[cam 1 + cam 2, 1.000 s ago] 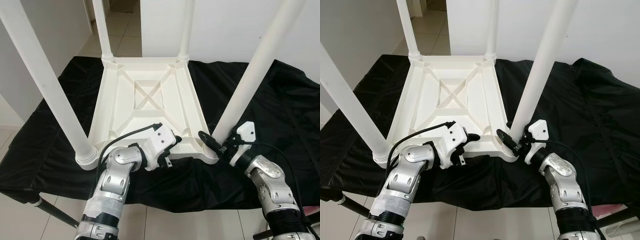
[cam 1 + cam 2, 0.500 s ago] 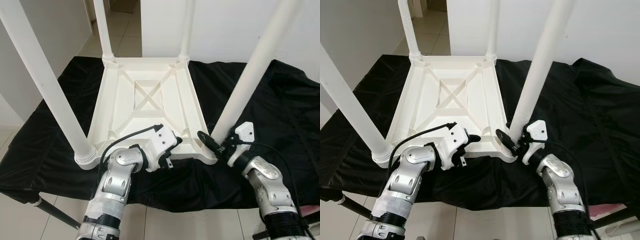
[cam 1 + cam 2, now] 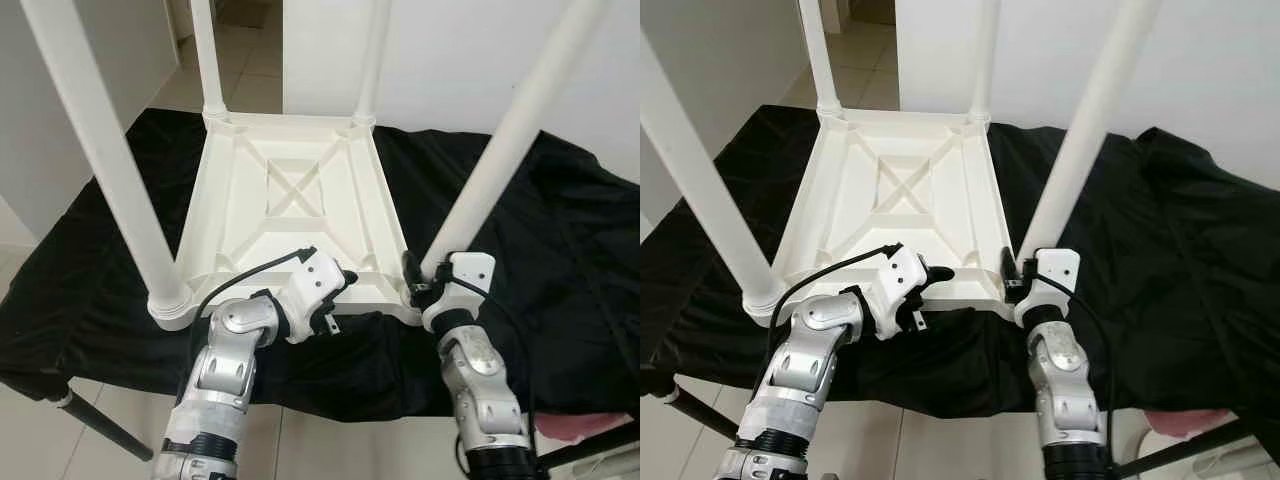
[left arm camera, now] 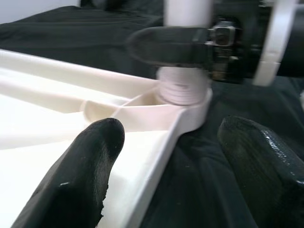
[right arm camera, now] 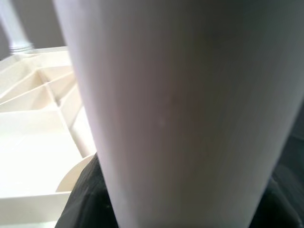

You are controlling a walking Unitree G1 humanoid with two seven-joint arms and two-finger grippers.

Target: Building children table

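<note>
Black cloth (image 3: pixel 560 230) is covering the desk, where the upturned table (image 3: pixel 300 215) is being steadied: left claw (image 3: pixel 340 283) spread apart at its near edge, right claw (image 3: pixel 412 285) clamped around the near-right leg (image 3: pixel 490 180).

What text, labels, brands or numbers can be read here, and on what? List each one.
None: no readable text stands on anything.
Table: plain white plastic, no marking.
Legs: bare white.
Cloth: plain black.
Left gripper and right gripper: no legible label on their housings.
</note>
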